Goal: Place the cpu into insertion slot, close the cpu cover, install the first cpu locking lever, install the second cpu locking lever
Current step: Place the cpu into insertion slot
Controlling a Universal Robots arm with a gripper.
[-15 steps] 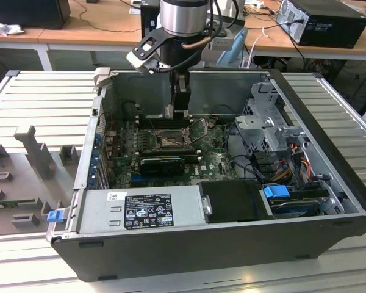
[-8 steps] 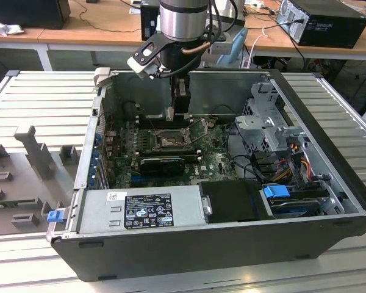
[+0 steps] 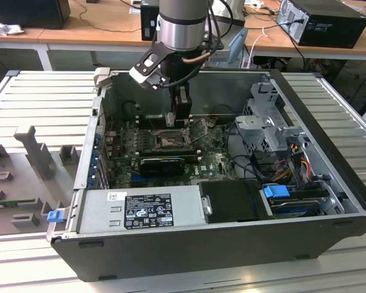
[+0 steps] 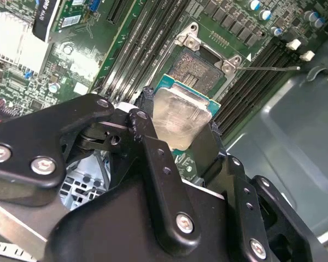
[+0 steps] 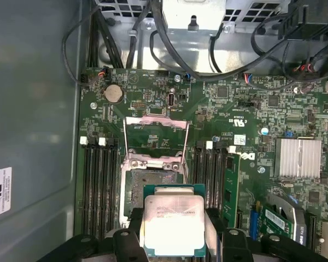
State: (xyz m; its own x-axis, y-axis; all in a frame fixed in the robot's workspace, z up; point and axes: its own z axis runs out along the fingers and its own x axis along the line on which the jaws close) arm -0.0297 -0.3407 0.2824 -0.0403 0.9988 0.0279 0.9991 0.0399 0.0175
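- In the upper centre of the exterior view, the arm (image 3: 182, 24) reached down into the open computer case (image 3: 232, 244), with the gripper (image 3: 182, 116) low over the motherboard.
- In the second wrist view, the gripper's fingers (image 4: 145, 123) were drawn in against two opposite edges of the cpu (image 4: 180, 117), pinching it flat with its silvery top facing the camera.
- In the first wrist view, the held cpu overlapped the nearer edge of the insertion slot (image 5: 150, 183). It looked raised off the socket rather than seated in it.
- The cpu cover (image 5: 156, 134) was swung open on the far side of the socket from the gripper, its square window clear.
- Rows of memory slots (image 5: 98, 185) flanked the socket on both sides.
- In the exterior view, the socket sat at the middle of the frame, directly under the gripper. A row of memory slots lay just below it, and the power supply (image 3: 143, 210) filled the lower centre.
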